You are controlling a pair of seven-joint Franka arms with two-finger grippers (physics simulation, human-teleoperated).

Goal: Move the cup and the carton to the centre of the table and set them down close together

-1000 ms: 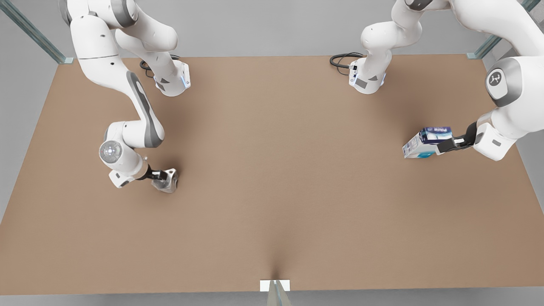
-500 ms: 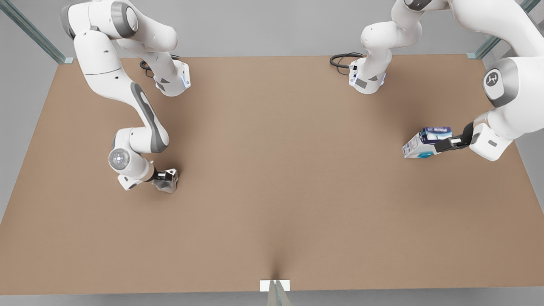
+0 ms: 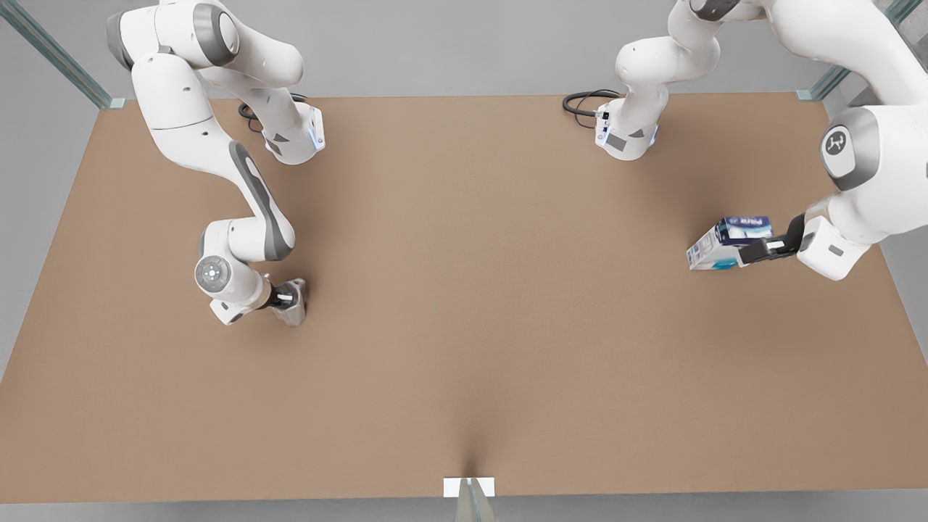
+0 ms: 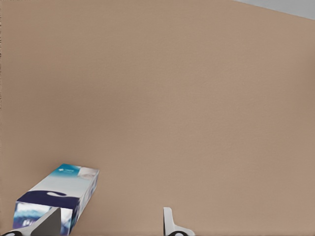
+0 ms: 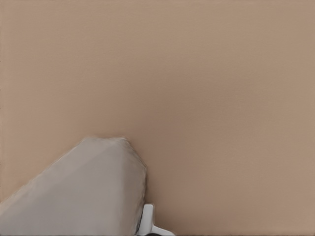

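The left gripper (image 3: 754,251), open, is beside the carton (image 3: 727,243); the right gripper (image 3: 284,296), state indiscernible, is meeting the cup (image 3: 293,304); centre lying between.

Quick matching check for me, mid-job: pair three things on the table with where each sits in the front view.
1 cup
2 carton
3 white tab

A middle of the near edge
B front view's left, at the right tool
C front view's right, at the open left tool

Pairs: 1-B, 2-C, 3-A
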